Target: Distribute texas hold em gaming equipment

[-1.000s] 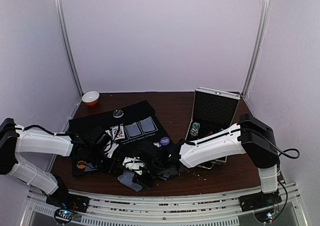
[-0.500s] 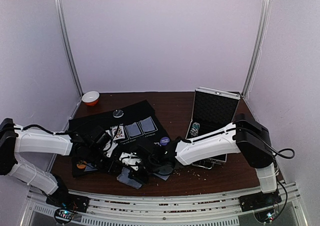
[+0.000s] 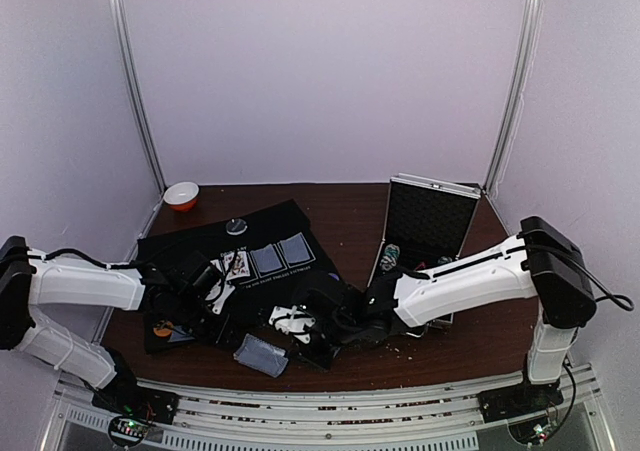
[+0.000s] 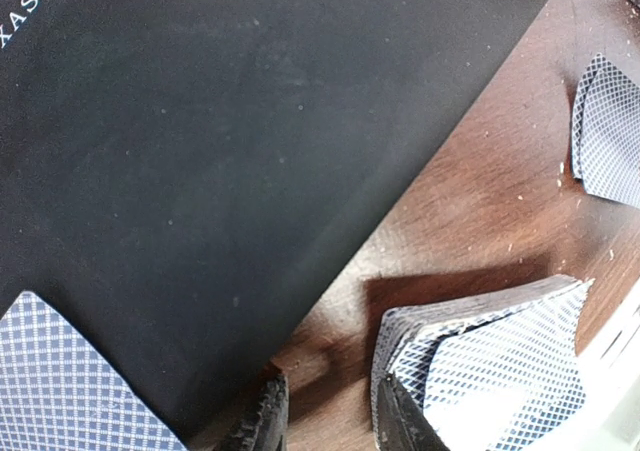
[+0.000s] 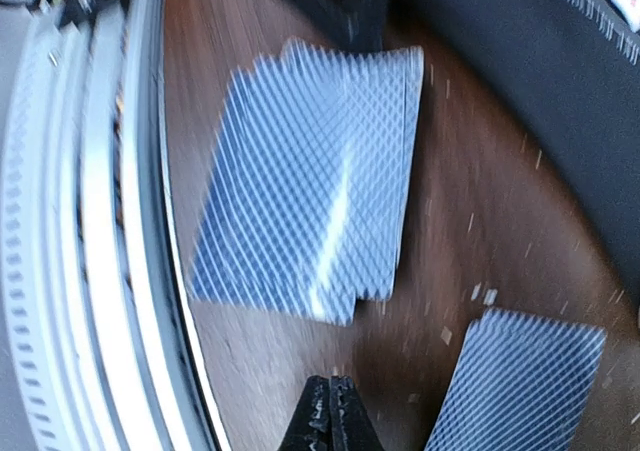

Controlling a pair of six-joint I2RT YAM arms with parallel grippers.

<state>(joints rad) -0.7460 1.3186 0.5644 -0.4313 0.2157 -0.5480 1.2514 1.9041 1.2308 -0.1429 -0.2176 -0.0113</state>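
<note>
A fanned stack of grey-blue-backed cards (image 3: 260,354) lies on the wood near the front edge. In the left wrist view this stack (image 4: 490,361) lies against the outside of my open left gripper's (image 4: 330,423) right finger, with bare wood between the fingers. My left gripper (image 3: 215,311) is low over the black mat's (image 3: 200,246) front edge. My right gripper (image 5: 330,401) is shut and empty, just short of the stack (image 5: 310,181), with another card (image 5: 520,381) to its right. In the top view my right gripper (image 3: 305,343) is right of the stack. Two face-down cards (image 3: 282,255) and a grey disc (image 3: 236,227) lie on the mat. An orange disc (image 3: 162,323) is at its front left.
The open silver case (image 3: 428,226) stands at the right with chips (image 3: 391,256) in it. The orange-and-white bowl (image 3: 181,195) is at the back left. The metal front rail (image 5: 90,221) runs close beside the stack. A face-up card (image 3: 235,264) lies on the mat.
My right arm has drawn back to the right, away from the card stack at the front edge. My left arm has not moved.
</note>
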